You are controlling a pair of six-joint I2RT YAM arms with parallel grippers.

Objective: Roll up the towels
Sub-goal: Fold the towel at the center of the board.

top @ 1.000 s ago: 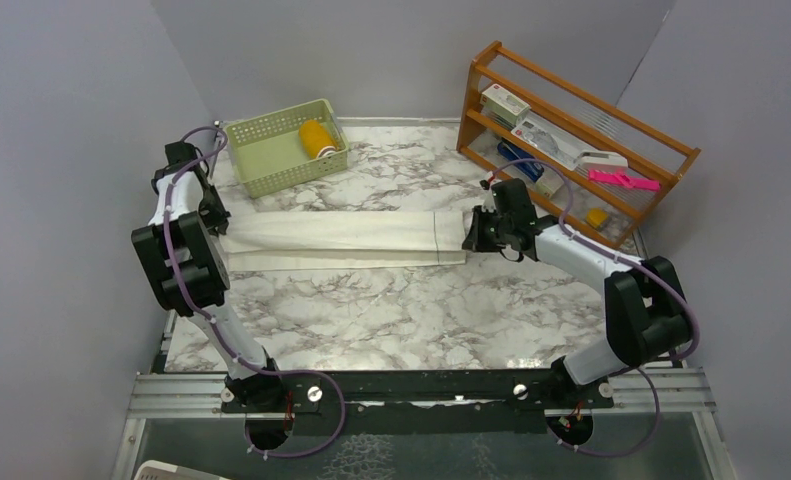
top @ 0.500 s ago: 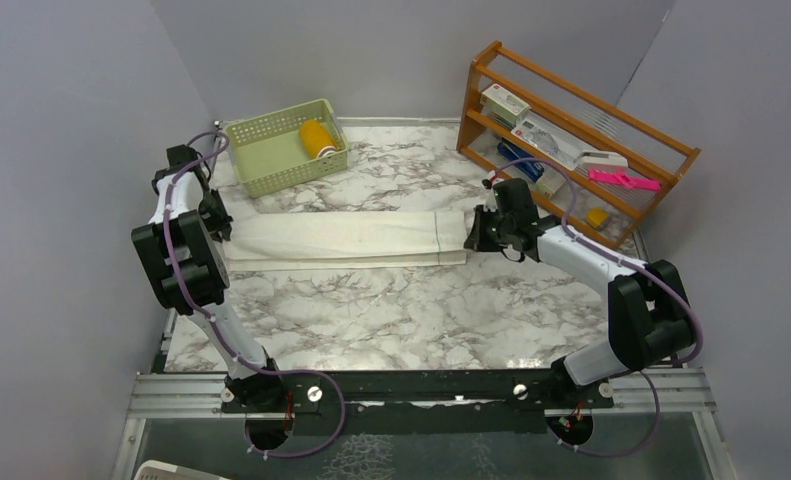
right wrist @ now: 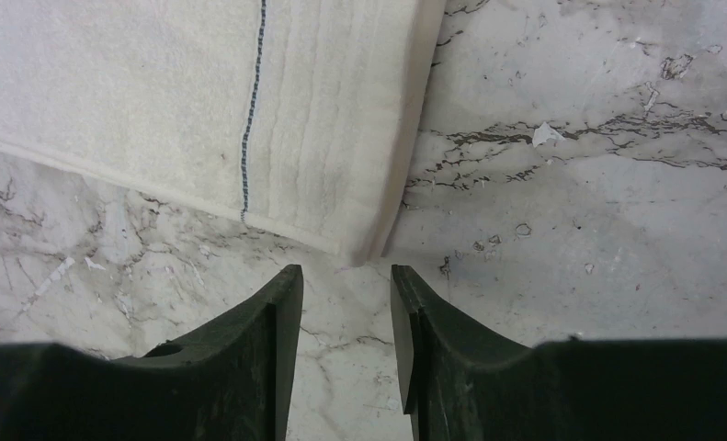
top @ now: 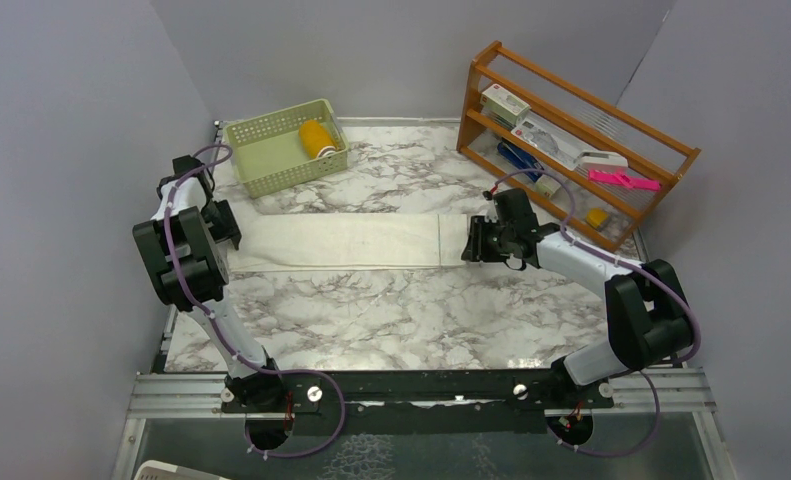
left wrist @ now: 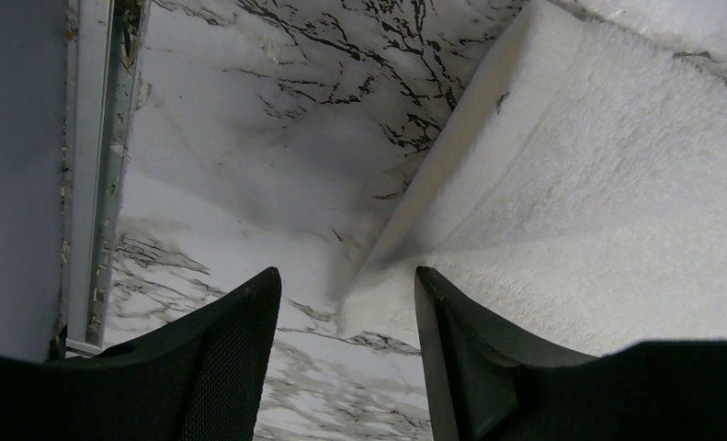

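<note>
left gripper, right gripper spread, empty, at cream towel ends; basket part-hides yellow towel.

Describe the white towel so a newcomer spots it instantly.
On the marble table, look in front of the green basket and the wooden rack. The cream-white towel lies flat as a long folded strip between the left hand and the right hand. Unlike the yellow roll in the basket, it is unrolled, with a thin dark line near its right end.
</note>
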